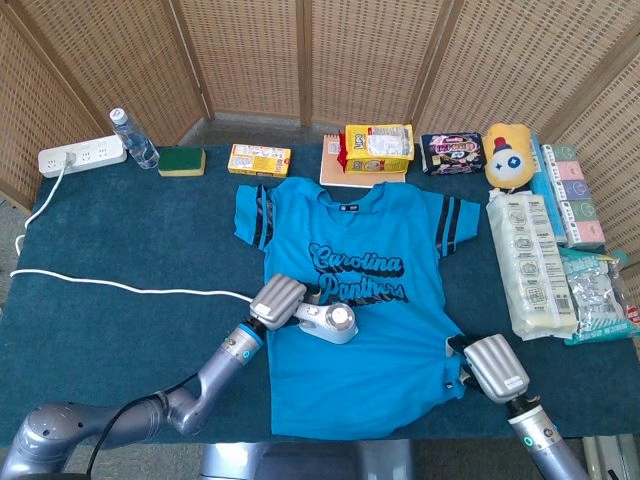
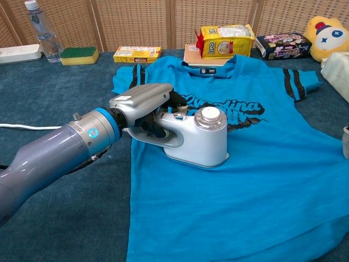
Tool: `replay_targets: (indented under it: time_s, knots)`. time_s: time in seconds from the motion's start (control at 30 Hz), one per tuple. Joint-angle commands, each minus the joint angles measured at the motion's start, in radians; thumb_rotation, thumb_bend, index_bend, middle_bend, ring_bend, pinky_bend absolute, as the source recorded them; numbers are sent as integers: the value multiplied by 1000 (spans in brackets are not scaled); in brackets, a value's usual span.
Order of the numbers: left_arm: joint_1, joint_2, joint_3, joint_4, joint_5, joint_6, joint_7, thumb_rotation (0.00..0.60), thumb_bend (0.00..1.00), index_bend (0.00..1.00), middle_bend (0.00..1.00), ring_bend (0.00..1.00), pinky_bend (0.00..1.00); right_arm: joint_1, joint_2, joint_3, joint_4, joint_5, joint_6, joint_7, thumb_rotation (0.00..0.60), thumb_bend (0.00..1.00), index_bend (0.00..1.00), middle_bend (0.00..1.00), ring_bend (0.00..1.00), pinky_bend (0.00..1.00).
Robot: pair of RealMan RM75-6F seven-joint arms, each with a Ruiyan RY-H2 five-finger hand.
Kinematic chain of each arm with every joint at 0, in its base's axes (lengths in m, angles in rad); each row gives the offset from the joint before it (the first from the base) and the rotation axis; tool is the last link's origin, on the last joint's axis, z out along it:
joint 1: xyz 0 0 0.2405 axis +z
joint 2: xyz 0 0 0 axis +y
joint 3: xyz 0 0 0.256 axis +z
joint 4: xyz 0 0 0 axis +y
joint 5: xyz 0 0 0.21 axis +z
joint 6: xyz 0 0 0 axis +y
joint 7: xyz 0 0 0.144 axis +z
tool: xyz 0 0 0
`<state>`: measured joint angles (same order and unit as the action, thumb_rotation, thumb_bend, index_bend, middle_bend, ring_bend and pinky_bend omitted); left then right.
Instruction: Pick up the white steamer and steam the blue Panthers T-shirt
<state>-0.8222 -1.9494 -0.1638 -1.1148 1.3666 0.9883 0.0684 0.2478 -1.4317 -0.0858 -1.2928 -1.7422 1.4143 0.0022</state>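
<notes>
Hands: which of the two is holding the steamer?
The left hand grips the white steamer by its handle on the blue T-shirt. The right hand rests at the shirt's lower right edge, away from it.

The left arm reaches in from about seven o'clock, its grey forearm slanting up toward the middle, a blue ring at the wrist. The left robot hand [image 2: 143, 103] has its fingers curled around the handle of the white steamer [image 2: 192, 136], back of the hand facing up. At about five o'clock the right robot hand [image 1: 492, 367] lies palm down on the shirt's lower corner; whether its fingers grip anything cannot be told.
</notes>
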Motion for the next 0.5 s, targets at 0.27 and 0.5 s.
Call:
replay_targets:
  time_s: [0.27, 0.5]
  knots:
    - [41, 74, 61, -89, 52, 28, -15, 600, 482, 560, 727, 662, 761, 3, -2, -1, -9, -2, -6, -12, 600, 566, 641, 591, 650, 803]
    - [58, 110, 95, -143, 93, 47, -14, 600, 481, 560, 727, 662, 761, 3, -2, 0, -13, -2, -7, -16, 600, 567, 643, 592, 650, 804]
